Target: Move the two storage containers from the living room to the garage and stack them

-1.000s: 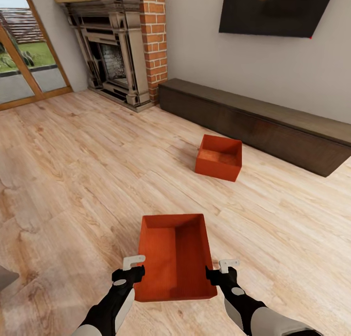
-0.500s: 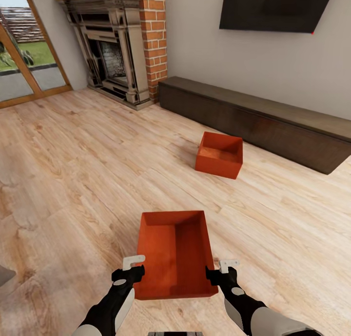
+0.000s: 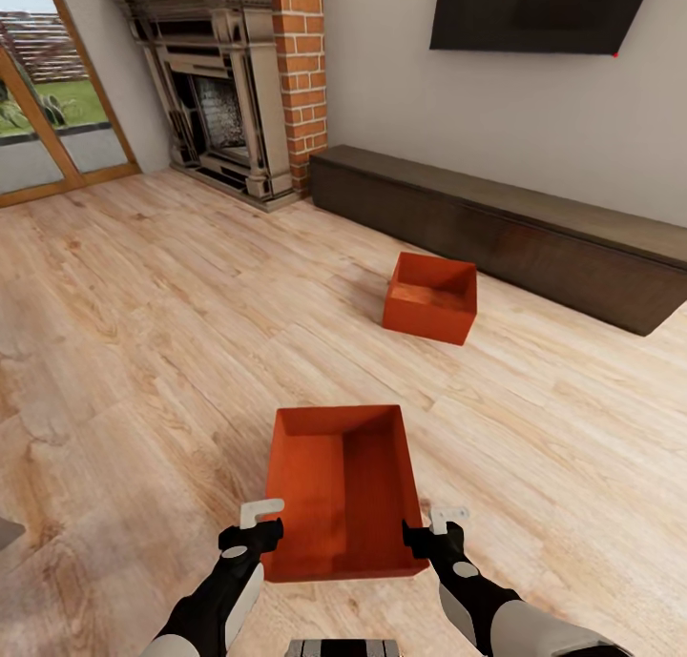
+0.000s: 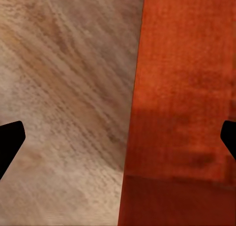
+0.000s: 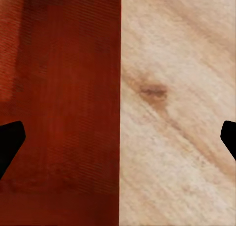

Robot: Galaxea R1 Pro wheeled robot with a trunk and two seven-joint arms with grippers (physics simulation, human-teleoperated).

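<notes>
Probably the near bin (image 3: pixel 343 490) is light and stiff — both grippers, left (image 3: pixel 256 523) and right (image 3: pixel 441 528), spread, straddle its side walls.

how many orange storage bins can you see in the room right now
2. One storage container sits between the left gripper and right gripper; the other storage container rests on the wood floor before the long dark cabinet.
</notes>
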